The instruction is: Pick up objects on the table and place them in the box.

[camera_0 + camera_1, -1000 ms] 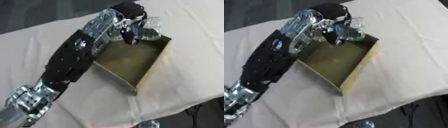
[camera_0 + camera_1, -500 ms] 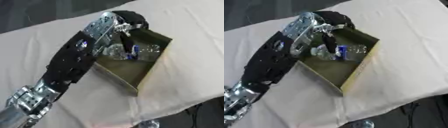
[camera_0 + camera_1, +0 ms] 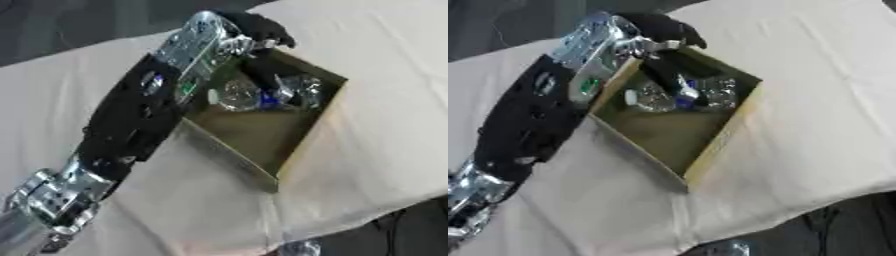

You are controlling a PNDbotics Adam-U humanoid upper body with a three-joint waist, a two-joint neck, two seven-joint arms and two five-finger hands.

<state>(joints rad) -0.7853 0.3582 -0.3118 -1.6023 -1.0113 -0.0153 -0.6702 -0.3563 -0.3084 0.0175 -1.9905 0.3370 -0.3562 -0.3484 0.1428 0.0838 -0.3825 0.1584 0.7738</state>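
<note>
A shallow cardboard box stands askew on the cloth-covered table. Inside it, toward its far end, lies a clear plastic bottle with a blue band. My left arm comes up from the lower left and crosses the box's left wall. Its black left hand hangs over the far corner of the box. The fingers reach slantwise over the bottle and are not curled round it. The right hand shows in neither view.
The beige cloth spreads all round the box. Its edge drops off at the lower right to dark floor. A small shiny thing shows at the bottom edge.
One second ago the left hand held the bottle above the box's far rim. It let the bottle fall into the box, and the bottle now lies on the box's floor with the fingers straightened.
</note>
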